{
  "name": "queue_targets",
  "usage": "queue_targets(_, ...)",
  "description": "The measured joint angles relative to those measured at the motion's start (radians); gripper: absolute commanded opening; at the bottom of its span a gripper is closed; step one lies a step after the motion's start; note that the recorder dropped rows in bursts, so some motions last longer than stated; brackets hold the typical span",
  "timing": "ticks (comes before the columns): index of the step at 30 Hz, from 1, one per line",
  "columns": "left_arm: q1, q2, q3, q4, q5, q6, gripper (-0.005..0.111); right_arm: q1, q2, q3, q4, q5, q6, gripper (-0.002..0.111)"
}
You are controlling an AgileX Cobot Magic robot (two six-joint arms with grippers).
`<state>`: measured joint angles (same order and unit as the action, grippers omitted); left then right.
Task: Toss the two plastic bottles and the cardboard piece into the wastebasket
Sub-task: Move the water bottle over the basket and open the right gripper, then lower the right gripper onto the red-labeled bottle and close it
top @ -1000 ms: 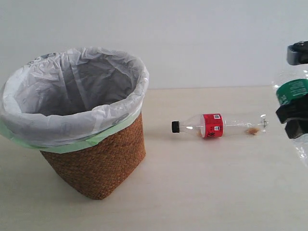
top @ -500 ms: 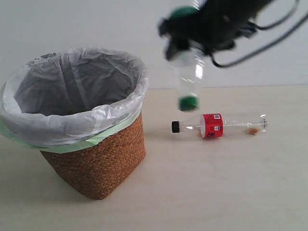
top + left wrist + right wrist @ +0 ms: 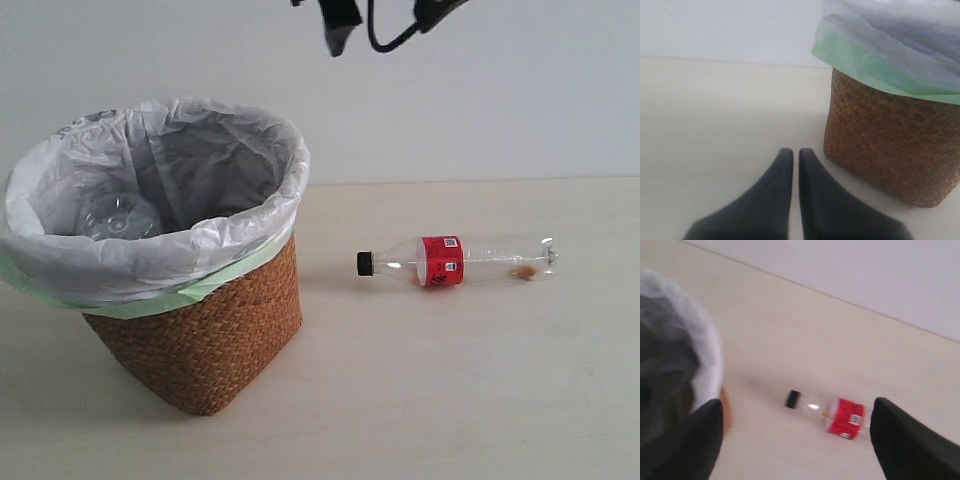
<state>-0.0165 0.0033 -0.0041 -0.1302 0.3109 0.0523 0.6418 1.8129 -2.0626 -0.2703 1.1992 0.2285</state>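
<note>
The wicker wastebasket [image 3: 210, 340] with its white bag stands at the left. Inside it lies a large clear bottle [image 3: 118, 217], showing only its clear body against the bag; its label and cap are hidden. The slim red-label bottle [image 3: 450, 261] lies on its side on the table, black cap toward the basket. My right gripper [image 3: 797, 407] is open and empty, high above that bottle; only one of its fingers [image 3: 340, 28] shows at the exterior view's top edge. My left gripper [image 3: 796, 152] is shut and empty, low beside the basket [image 3: 890, 140]. The cardboard piece is out of view.
The pale table [image 3: 450, 380] stretches in front of and to the right of the basket. A white wall [image 3: 500, 100] closes the back. A black cable [image 3: 395, 38] hangs from the right arm at the top.
The right gripper carried the green-label bottle from the right edge over toward the basket, then let go. The bottle now lies inside the basket and the gripper has risen to the top edge.
</note>
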Motion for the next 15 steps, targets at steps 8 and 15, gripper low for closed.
queue_targets(8, 0.0, 0.0, 0.0, 0.0, 0.0, 0.0, 0.004, -0.052, 0.004, 0.077, -0.134, 0.018, -0.112, 0.071)
queue_targets(15, 0.0, 0.0, 0.0, 0.0, 0.0, 0.0, 0.004, -0.175, 0.056, 0.216, -0.14, 0.02, -0.261, 0.071)
